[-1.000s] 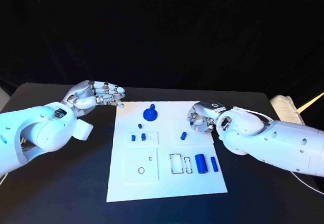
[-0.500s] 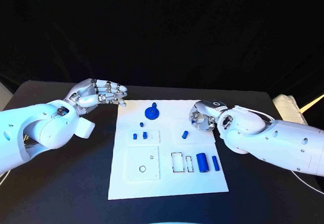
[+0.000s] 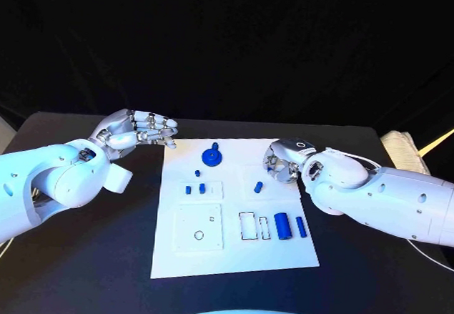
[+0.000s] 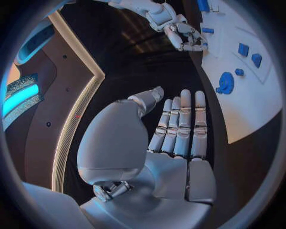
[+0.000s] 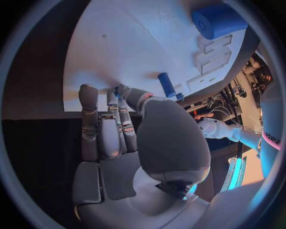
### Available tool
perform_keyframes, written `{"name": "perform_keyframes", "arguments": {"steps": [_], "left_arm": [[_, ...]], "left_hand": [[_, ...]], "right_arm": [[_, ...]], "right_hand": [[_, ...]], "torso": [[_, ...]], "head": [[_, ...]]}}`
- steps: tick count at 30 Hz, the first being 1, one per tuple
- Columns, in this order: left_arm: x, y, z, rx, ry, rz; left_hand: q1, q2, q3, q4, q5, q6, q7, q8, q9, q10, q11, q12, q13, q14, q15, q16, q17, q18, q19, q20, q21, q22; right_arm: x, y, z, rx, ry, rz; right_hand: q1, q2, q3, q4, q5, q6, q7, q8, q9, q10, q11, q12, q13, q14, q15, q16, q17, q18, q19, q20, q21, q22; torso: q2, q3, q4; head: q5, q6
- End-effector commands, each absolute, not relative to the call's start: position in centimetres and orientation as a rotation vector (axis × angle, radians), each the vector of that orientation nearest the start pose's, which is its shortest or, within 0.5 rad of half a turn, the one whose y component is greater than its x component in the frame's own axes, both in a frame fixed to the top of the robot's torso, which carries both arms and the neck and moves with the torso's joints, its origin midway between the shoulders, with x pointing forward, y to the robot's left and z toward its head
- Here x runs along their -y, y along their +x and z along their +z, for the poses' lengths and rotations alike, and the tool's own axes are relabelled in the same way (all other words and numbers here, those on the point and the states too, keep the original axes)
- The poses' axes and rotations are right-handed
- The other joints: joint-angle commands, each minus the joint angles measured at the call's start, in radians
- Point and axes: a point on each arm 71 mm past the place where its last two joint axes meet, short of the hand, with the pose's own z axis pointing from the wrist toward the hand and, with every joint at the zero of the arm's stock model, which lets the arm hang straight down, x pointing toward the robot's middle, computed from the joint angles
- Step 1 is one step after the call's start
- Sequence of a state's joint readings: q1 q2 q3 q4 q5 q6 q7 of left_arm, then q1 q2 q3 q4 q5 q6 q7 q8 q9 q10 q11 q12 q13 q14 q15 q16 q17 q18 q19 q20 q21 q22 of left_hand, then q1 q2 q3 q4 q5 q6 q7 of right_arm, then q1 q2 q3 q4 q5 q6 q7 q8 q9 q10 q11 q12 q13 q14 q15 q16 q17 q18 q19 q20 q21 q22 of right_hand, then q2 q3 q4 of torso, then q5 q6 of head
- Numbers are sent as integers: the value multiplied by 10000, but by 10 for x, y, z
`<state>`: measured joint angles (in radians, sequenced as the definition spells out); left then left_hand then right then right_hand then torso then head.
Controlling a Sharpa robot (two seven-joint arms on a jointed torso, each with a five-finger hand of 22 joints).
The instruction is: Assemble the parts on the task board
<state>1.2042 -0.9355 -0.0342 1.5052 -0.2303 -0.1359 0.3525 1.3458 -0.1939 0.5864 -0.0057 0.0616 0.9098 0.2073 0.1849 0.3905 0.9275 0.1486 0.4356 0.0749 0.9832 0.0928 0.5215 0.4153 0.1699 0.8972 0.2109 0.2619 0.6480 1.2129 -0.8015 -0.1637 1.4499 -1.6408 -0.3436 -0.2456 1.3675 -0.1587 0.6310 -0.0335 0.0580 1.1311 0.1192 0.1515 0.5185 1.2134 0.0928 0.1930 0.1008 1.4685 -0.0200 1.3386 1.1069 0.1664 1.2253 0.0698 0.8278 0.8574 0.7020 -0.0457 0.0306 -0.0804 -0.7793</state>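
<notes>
The white task board lies mid-table. On it are a blue gear-like part, small blue pegs, a short blue peg, a thick blue cylinder and a slim blue bar. My right hand hovers over the board's far right corner. In the right wrist view its thumb meets the fingertips, with a sliver of a small blue part pinched there, near the short peg. My left hand stays off the board's far left corner, fingers partly bent and holding nothing.
A pale folded cloth lies at the table's far right edge. Bare black table surrounds the board on the left and in front. The left wrist view also catches the board and the right hand.
</notes>
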Motion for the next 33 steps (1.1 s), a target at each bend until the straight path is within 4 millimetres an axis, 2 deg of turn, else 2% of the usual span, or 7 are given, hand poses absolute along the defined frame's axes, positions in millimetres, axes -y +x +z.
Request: {"name": "perform_keyframes", "arguments": {"steps": [1,8,15,23,29,33], "left_arm": [[-245,486,-173,-15677,-8452,-15399],[-245,487,-173,-15682,-8437,-15410],[-246,487,-173,-15667,-8446,-15377],[-247,488,-174,-15650,-8445,-15366],[-247,488,-174,-15650,-8439,-15378],[-246,488,-174,-15665,-8427,-15408]], "left_hand": [[83,4,7,-65,24,-64,10,-53,-17,-30,52,-60,-8,-36,69,-65,18,90,59,-16,-63,-16],[79,6,-4,-66,24,-81,20,-64,-23,-52,62,-68,-9,-48,78,-73,21,86,54,-13,-70,-17],[77,8,-8,-65,24,-88,24,-68,-26,-62,67,-71,-9,-55,82,-76,23,84,51,-11,-74,-18],[43,17,-37,-46,24,-115,42,-85,-37,-100,87,-80,-8,-89,105,-95,29,77,41,-2,-94,-25],[43,17,-37,-46,24,-115,42,-85,-37,-100,87,-80,-8,-89,105,-95,29,77,41,-2,-94,-25],[43,17,-37,-46,24,-115,42,-85,-37,-100,87,-80,-8,-89,105,-95,29,77,41,-2,-94,-25]], "right_arm": [[210,484,-233,-17197,-2879,3551],[212,482,-226,-16769,-2479,3844],[215,482,-208,-16215,-1855,4566],[216,477,-189,-15730,-1330,5386],[209,465,-181,-15618,-1221,6042],[193,451,-178,-15592,-1319,6802]], "right_hand": [[50,124,7,-63,25,76,14,43,14,503,-439,-46,46,137,-74,-7,-5,-110,67,-32,42,21],[40,129,34,-86,25,88,15,51,25,535,-441,-72,52,141,-83,-2,9,-124,92,-34,111,96],[10,120,51,-100,29,99,19,61,38,563,-442,-100,56,151,-91,19,50,-136,107,-29,159,149],[0,103,69,-128,50,103,19,66,48,581,-445,-131,59,161,-99,41,93,-142,115,-26,196,192],[0,96,82,-146,68,101,19,67,53,589,-446,-149,60,165,-104,51,112,-144,117,-25,214,214],[0,94,96,-160,84,98,21,65,56,597,-446,-166,61,167,-110,58,125,-144,115,-23,221,224]], "torso": [[-1,5,3],[-7,0,-2],[-15,-12,1],[-1,-5,10],[1,-9,-8],[11,10,-6]], "head": [[-5,-1],[-2,-10],[-32,15],[-16,23],[77,13],[189,5]]}}
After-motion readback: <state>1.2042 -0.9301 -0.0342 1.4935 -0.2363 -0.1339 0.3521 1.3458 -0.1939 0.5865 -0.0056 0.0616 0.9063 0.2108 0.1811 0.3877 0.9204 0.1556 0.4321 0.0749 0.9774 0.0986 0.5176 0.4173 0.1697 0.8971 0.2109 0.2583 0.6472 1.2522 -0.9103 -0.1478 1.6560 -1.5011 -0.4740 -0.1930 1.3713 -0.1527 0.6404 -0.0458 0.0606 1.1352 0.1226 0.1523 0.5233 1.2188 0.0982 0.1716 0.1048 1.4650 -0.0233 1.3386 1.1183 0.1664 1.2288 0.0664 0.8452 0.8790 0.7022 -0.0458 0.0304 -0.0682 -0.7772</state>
